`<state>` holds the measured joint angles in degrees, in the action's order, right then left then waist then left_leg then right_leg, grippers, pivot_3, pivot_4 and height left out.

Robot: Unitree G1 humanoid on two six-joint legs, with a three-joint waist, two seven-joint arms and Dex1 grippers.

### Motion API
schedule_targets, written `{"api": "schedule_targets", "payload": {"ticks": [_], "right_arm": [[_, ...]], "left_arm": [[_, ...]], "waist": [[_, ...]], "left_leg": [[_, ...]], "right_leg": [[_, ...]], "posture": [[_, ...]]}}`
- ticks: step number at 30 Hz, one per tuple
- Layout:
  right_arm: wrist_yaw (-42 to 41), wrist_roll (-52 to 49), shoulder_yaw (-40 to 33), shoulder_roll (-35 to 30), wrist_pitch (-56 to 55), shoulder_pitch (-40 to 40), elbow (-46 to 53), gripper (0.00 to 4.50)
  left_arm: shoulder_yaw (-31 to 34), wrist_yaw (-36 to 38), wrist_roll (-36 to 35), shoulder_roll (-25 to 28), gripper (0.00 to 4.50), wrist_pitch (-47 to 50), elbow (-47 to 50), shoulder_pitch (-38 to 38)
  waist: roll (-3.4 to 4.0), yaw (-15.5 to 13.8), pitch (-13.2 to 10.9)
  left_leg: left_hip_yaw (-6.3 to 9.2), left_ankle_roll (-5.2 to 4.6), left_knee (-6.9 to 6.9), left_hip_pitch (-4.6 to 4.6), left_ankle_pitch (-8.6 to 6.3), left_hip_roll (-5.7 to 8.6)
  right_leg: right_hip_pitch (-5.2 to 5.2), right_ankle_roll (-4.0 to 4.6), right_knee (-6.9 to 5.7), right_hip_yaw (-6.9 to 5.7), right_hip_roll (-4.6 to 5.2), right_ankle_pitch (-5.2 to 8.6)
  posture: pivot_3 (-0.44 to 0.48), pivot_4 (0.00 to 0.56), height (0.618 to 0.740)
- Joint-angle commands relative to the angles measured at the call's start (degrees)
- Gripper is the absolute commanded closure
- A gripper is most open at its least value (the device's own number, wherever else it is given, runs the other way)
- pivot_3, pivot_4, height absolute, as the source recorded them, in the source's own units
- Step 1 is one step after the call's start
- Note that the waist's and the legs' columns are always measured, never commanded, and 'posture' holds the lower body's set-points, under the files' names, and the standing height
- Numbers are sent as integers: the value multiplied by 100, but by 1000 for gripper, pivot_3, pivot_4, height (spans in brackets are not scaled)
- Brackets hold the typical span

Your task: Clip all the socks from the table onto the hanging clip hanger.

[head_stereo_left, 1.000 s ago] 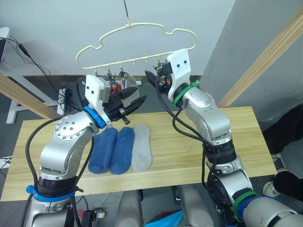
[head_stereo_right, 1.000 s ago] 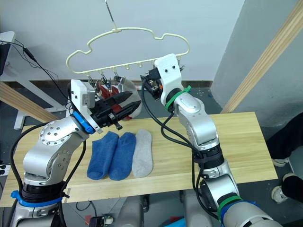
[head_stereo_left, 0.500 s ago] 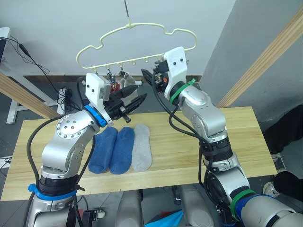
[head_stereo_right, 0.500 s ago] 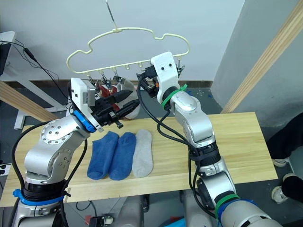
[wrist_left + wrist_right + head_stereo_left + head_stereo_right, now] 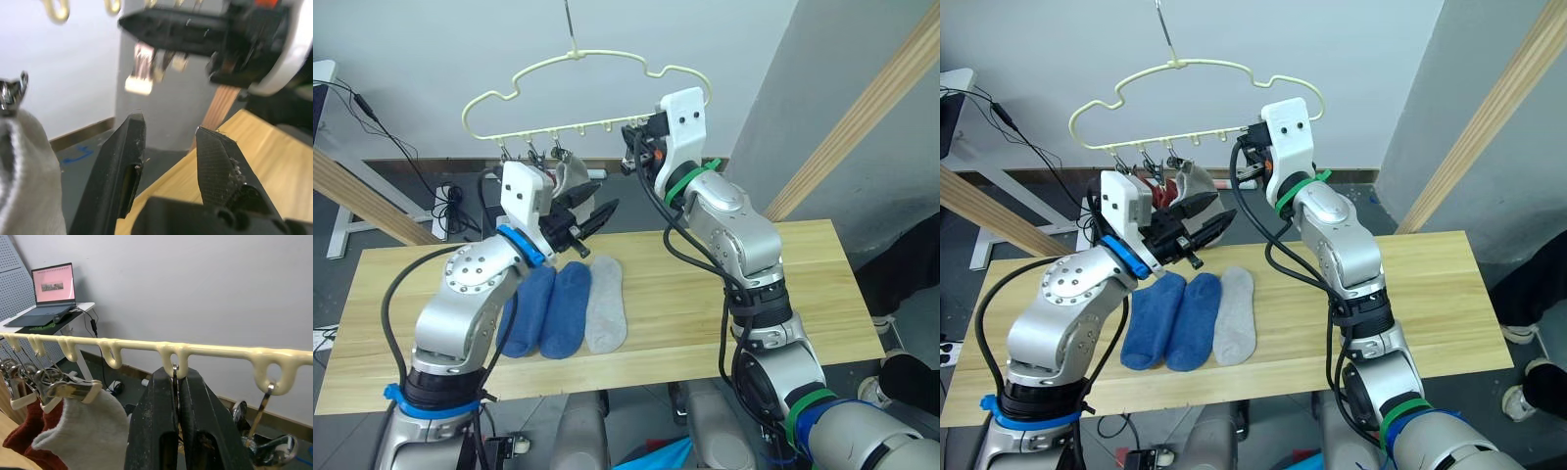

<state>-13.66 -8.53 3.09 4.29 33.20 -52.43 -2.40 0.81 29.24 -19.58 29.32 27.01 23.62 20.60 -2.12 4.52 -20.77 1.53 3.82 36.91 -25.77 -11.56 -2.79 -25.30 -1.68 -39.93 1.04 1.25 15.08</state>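
- Blue socks [image 5: 546, 310], two of them, lie on the table [image 5: 685, 323] beside one grey sock [image 5: 604, 312], below the left claw [image 5: 603, 210], whose fingers are apart.
- Yellow-green clip hanger [image 5: 587, 93] hangs behind; the right claw [image 5: 177, 396] is squeezed on its clip [image 5: 173, 369].
- Grey sock [image 5: 83, 423] and red sock [image 5: 29, 431] hang beside it.

I see two blue knit socks [image 5: 540, 311] and one light grey knit sock [image 5: 604, 304] on the long table of light yellowish wood planks [image 5: 685, 304], whose grain runs in faint streaks. The thin wire clip hanger [image 5: 587, 93] is pale yellow-green with silvery metal clips, and from it I see a light grey sock [image 5: 80, 428] and rust red socks [image 5: 30, 431] hanging. Both the left gripper [image 5: 168, 147] and the right gripper [image 5: 174, 396] have plain black fingers, and the laptop on the white desk [image 5: 49, 293] shows a pink screen.
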Motion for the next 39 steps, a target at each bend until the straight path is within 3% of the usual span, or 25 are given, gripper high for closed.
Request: {"api": "schedule_targets", "payload": {"ticks": [1, 7, 16, 23, 26, 37, 39], "right_arm": [[-10, -149, -43, 35, -36, -155, 165, 4500], [-39, -203, -8, 19, 27, -156, 185, 4500], [-62, -294, 76, -32, 275, -126, 335, 4500], [-56, -303, 106, 21, 349, -115, 381, 4500], [-51, -309, 97, 32, 361, -121, 396, 4500], [-51, -324, 68, 61, 362, -118, 387, 4500], [-49, -320, 64, 58, 360, -118, 383, 4500]], "left_arm": [[-266, -123, 126, -129, 1943, 51, 431, -325], [-792, -1147, 955, -852, 176, 139, -201, -899], [-815, -2134, 1498, -1992, 176, 288, -2018, -651], [-784, -2165, 1637, -2091, 176, 562, -2519, -532], [-793, -2152, 1720, -1996, 759, 697, -2471, -611], [-825, -2199, 2032, -1807, 4075, 593, -2347, -718], [-854, -2190, 2089, -1790, 4469, 408, -2259, -728]], "waist": [[0, 8, 0], [0, 8, 0], [0, 11, 0], [0, 20, 0], [0, 22, 0], [1, 23, 1], [1, 23, 1]], "left_leg": [[0, 0, 1, 0, 0, 0], [3, -1, 3, 0, 0, 0], [4, -4, 4, 0, 1, 2], [4, -4, 3, 2, 1, 1], [4, -4, 4, 2, 1, 1], [4, -4, 3, 4, 1, 1], [4, -4, 3, 4, 1, 1]], "right_leg": [[0, 0, -2, 0, 0, 0], [0, 0, -3, 0, 0, 0], [1, 2, -6, -3, -1, -2], [2, 2, -7, -1, -2, -2], [3, 2, -7, -1, -2, -2], [3, 2, -6, -1, -2, -2], [3, 2, -6, -1, -2, -2]], "posture": [[-117, 343, 733], [-118, 354, 733], [-133, 372, 733], [-136, 375, 733], [-144, 373, 733], [-138, 362, 733], [-140, 360, 733]]}}
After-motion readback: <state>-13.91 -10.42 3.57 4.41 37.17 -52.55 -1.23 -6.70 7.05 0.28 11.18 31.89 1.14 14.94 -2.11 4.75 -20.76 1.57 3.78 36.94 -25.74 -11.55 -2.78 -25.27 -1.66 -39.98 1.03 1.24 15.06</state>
